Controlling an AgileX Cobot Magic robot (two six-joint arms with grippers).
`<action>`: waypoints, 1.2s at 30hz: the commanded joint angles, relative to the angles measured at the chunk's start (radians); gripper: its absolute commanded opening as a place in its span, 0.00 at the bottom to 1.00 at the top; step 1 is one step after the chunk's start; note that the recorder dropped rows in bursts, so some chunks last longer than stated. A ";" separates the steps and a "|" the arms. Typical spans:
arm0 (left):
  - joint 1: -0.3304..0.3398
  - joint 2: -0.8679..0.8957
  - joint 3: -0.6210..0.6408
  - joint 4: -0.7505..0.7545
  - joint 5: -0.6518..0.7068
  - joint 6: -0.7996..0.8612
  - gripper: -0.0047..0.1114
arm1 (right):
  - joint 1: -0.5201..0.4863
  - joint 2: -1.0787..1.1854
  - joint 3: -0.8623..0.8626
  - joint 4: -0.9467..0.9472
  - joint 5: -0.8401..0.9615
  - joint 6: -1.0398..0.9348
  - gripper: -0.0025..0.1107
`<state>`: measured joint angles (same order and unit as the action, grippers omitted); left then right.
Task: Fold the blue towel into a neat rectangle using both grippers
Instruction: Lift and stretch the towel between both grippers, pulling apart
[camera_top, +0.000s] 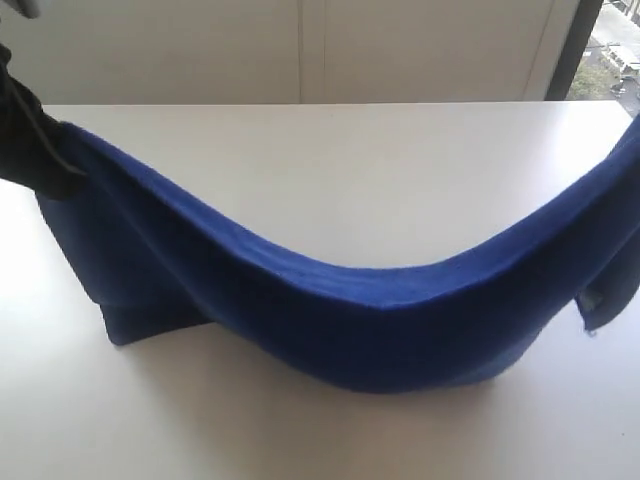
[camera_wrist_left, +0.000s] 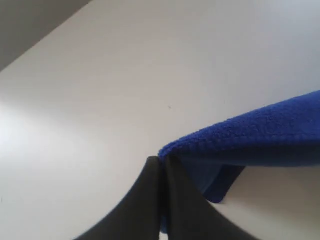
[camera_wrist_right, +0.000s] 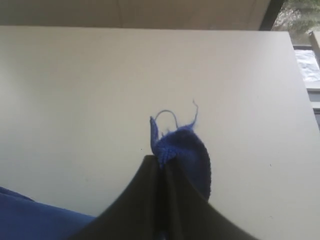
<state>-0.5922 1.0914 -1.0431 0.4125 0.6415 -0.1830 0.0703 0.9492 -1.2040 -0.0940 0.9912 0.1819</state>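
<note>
The blue towel (camera_top: 330, 300) hangs in a sagging arc between both grippers, held above the white table (camera_top: 330, 160); its lower part hangs clear of the tabletop. My left gripper (camera_wrist_left: 162, 161) is shut on the towel's left end (camera_wrist_left: 250, 132), and its black body (camera_top: 25, 130) shows at the left edge of the exterior view. In the right wrist view my right gripper (camera_wrist_right: 161, 161) is shut on a towel corner (camera_wrist_right: 185, 145) with loose threads. The right gripper itself is out of the exterior view. A pale label edge (camera_top: 597, 305) hangs at the right end.
The white table's far edge (camera_top: 300, 103) meets a pale wall. A dark window frame (camera_top: 580, 45) stands at the back right. Bare tabletop (camera_wrist_right: 75, 90) lies beneath both grippers.
</note>
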 joint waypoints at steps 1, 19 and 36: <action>-0.002 0.015 0.029 -0.005 -0.001 0.003 0.04 | -0.001 0.020 0.100 0.002 -0.089 0.006 0.02; -0.015 -0.285 0.032 -0.129 0.160 0.029 0.04 | -0.001 -0.245 0.122 0.087 -0.036 0.002 0.02; -0.015 -0.122 0.086 0.092 0.015 -0.119 0.04 | -0.001 -0.019 0.157 0.115 -0.167 -0.005 0.02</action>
<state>-0.6169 0.8753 -0.9796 0.4236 0.7352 -0.2225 0.0703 0.8044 -1.0754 0.0245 0.9091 0.1819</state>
